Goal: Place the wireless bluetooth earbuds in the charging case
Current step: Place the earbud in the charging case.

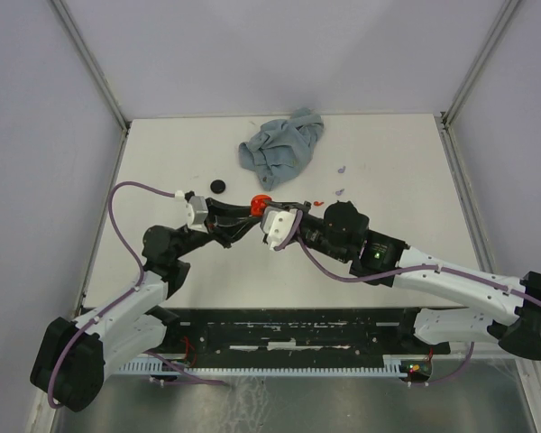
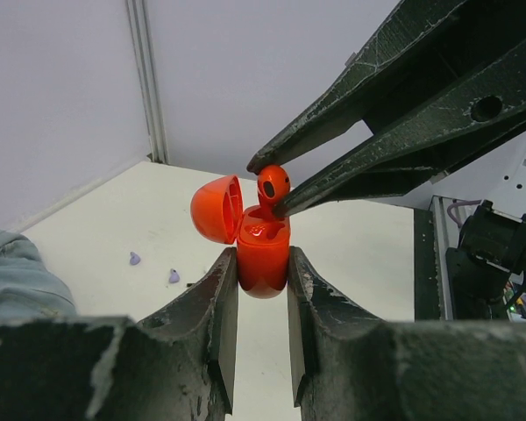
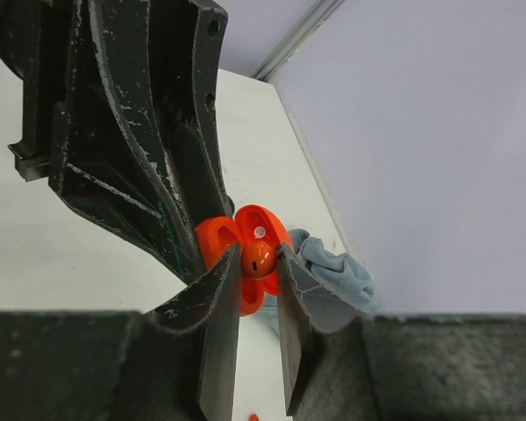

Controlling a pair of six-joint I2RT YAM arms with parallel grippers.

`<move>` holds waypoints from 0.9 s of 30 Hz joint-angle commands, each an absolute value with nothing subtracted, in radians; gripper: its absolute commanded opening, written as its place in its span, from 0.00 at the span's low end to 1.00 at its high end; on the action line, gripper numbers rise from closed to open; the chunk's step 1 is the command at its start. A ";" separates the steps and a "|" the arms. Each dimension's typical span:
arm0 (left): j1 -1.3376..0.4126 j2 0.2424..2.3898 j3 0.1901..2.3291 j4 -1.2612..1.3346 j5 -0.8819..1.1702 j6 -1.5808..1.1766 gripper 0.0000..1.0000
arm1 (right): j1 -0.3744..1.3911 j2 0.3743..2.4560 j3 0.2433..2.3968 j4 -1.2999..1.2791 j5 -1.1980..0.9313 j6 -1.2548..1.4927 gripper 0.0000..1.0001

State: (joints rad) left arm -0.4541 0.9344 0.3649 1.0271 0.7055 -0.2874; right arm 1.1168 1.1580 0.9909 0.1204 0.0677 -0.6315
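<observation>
Gripping open red case [image 2: 263, 256] in left jaws, right jaws pinching red earbud [image 2: 273, 182]

Orange-red earbud [image 2: 273, 182], case [image 2: 263, 254]; grey-blue cloth [image 1: 281, 147]; black disc [image 1: 218, 187].

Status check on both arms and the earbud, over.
Left gripper clamped on red charging case, lid open. Right gripper pinching red earbud at the case's mouth, not seated. Nothing visible blocking.

I've got both arms reaching from the near edge of the desk [image 1: 388, 162] to meet over its middle. My left gripper [image 2: 262, 263] clamps the red charging case [image 2: 263, 246] between its fingers; my right gripper [image 3: 259, 261] pinches a red earbud [image 2: 273, 182] at its fingertips.
</observation>
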 commanded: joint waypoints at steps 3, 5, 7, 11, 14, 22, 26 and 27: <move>-0.454 0.925 0.366 1.158 0.690 -0.319 0.03 | 1.128 1.147 1.009 0.039 -0.016 -0.560 0.30; -0.455 0.924 0.365 1.159 0.693 -0.322 0.03 | 1.128 1.142 1.009 0.036 -0.022 -0.556 0.30; -0.455 0.923 0.365 1.159 0.695 -0.324 0.03 | 1.129 1.135 1.005 0.037 -0.026 -0.553 0.30; -0.455 0.921 0.360 1.159 0.698 -0.321 0.03 | 1.128 1.127 1.005 0.029 -0.008 -0.544 0.31; -0.456 0.921 0.355 1.154 0.697 -0.316 0.03 | 1.128 1.115 1.009 0.038 0.008 -0.505 0.34; -0.455 0.910 0.339 1.084 0.694 -0.243 0.03 | 1.126 1.094 1.074 0.019 0.103 -0.318 0.59; -0.455 0.903 0.337 1.027 0.696 -0.187 0.03 | 1.126 1.103 1.113 0.006 0.209 -0.174 0.67; -0.455 0.902 0.336 1.022 0.695 -0.180 0.03 | 1.126 1.109 1.127 -0.012 0.227 -0.136 0.68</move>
State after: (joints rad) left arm -0.4553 0.9203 0.3378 1.0405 0.7086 -0.2584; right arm 1.1221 1.1240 1.0401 -0.0093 0.1120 -0.3168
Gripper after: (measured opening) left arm 0.313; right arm 0.659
